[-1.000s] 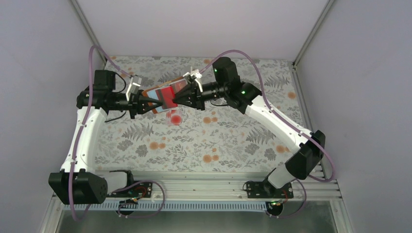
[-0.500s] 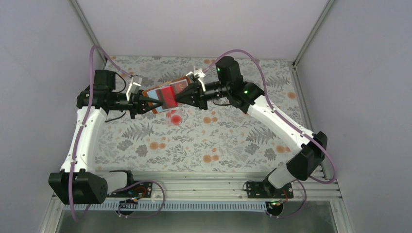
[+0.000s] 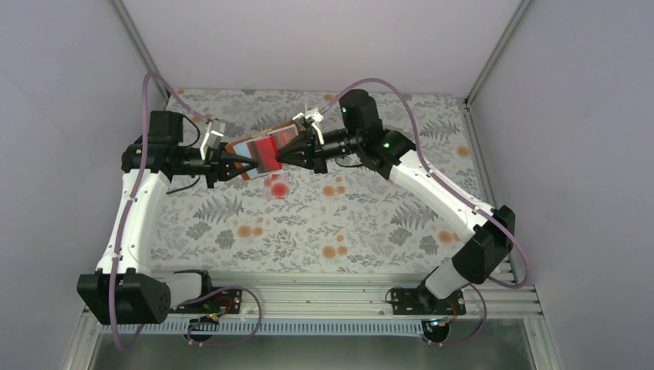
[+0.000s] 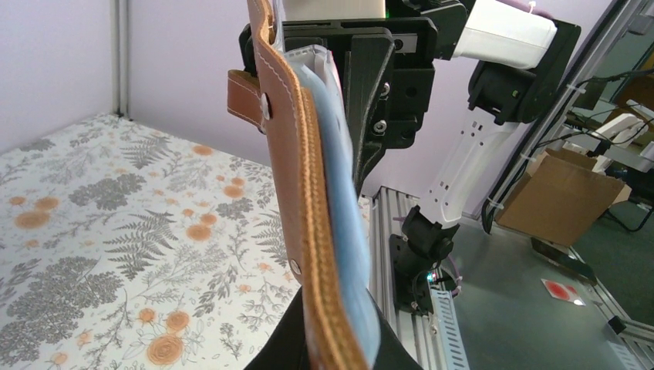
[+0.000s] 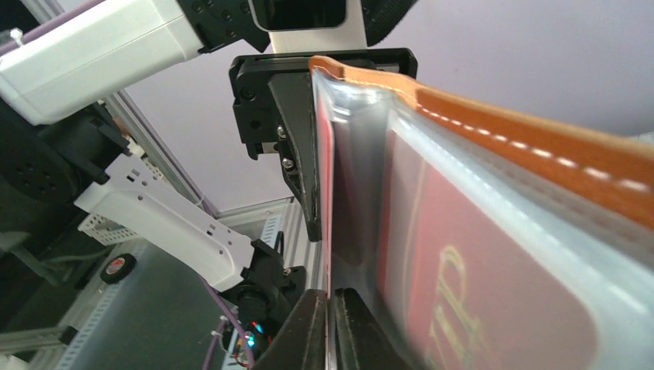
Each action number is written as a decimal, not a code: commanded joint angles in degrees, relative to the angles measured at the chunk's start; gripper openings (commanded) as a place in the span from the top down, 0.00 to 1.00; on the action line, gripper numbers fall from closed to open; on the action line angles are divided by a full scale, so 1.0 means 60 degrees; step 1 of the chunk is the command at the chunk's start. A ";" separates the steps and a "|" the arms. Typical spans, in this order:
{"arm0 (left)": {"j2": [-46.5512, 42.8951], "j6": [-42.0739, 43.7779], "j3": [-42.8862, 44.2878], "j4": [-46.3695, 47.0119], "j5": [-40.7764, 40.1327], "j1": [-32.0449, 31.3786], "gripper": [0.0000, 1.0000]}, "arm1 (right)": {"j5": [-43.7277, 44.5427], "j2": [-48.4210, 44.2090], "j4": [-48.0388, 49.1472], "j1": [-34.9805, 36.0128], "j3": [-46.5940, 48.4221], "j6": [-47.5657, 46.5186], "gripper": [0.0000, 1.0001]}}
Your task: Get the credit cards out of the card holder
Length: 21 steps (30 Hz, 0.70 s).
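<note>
Holder [image 4: 289, 177] hangs above the table [image 3: 370, 216], left edge clamped in your left gripper [image 3: 235, 163]. Your right gripper [image 3: 282, 156] pinches the red card [image 3: 264, 154] by its right edge.

Holder [image 3: 245, 148]: brown leather, open, clear sleeves showing, up in the air, tilted. Red card [image 3: 266, 154] in a sleeve. Pale red-blotched card [image 3: 276, 187] out, flat on table [image 3: 370, 223], just beneath holder.

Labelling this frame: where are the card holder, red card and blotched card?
card holder [image 4: 293, 185], left wrist view, brown leather cover.
red card [image 5: 478, 308], right wrist view, face behind sleeve.
blotched card [image 3: 278, 187], top external view, its red blotch.
</note>
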 commanded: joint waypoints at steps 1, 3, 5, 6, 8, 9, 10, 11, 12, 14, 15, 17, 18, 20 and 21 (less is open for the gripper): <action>-0.0137 0.0135 0.0128 0.0249 0.0280 -0.0041 0.98 | -0.0097 -0.0045 0.0317 -0.0027 0.0044 0.0040 0.96; -0.0123 0.0104 0.0121 0.0280 0.0292 -0.0033 0.98 | -0.0031 -0.0104 0.0305 -0.0042 0.0024 0.0004 0.96; -0.0131 -0.0027 0.0099 0.0377 0.0285 -0.0034 0.98 | 0.0093 -0.0210 0.0259 -0.0053 -0.0015 -0.0074 0.96; -0.0135 -0.0069 0.0086 0.0419 0.0293 -0.0033 0.97 | 0.0174 -0.0275 0.0226 -0.0076 -0.0064 -0.0108 0.96; -0.0132 -0.0068 0.0071 0.0423 0.0331 -0.0033 0.93 | 0.0309 -0.0417 0.0127 -0.0156 -0.0151 -0.0182 0.96; -0.0131 -0.0069 0.0059 0.0423 0.0335 -0.0041 0.90 | 0.0324 -0.0464 0.0081 -0.0214 -0.0202 -0.0197 0.96; -0.0124 -0.0073 0.0055 0.0430 0.0345 -0.0036 0.88 | 0.0326 -0.0514 0.0068 -0.0247 -0.0247 -0.0182 0.96; -0.0110 -0.0073 0.0048 0.0428 0.0357 -0.0034 0.85 | 0.0310 -0.0551 0.0066 -0.0262 -0.0283 -0.0178 0.96; -0.0101 -0.0071 0.0045 0.0431 0.0383 -0.0033 0.84 | 0.0278 -0.0580 0.0066 -0.0275 -0.0298 -0.0154 0.96; -0.0086 -0.0108 0.0040 0.0459 0.0386 -0.0033 0.85 | 0.0250 -0.0598 0.0083 -0.0276 -0.0233 -0.0142 0.96; -0.0087 -0.0114 0.0040 0.0453 0.0393 -0.0041 0.86 | 0.0251 -0.0620 0.0092 -0.0277 -0.0221 -0.0155 0.96; -0.0095 -0.0106 0.0061 0.0455 0.0391 -0.0033 0.95 | 0.0319 -0.0666 0.0117 -0.0277 -0.0199 -0.0194 0.96; -0.0110 -0.0105 0.0067 0.0453 0.0378 -0.0033 0.97 | 0.0325 -0.0682 0.0125 -0.0277 -0.0182 -0.0202 0.96; -0.0102 -0.0106 0.0095 0.0438 0.0341 -0.0033 0.97 | 0.0341 -0.0672 0.0063 -0.0275 -0.0147 -0.0233 0.96; -0.0115 -0.0116 0.0100 0.0447 0.0331 -0.0033 0.98 | 0.0392 -0.0677 0.0018 -0.0287 -0.0156 -0.0262 0.96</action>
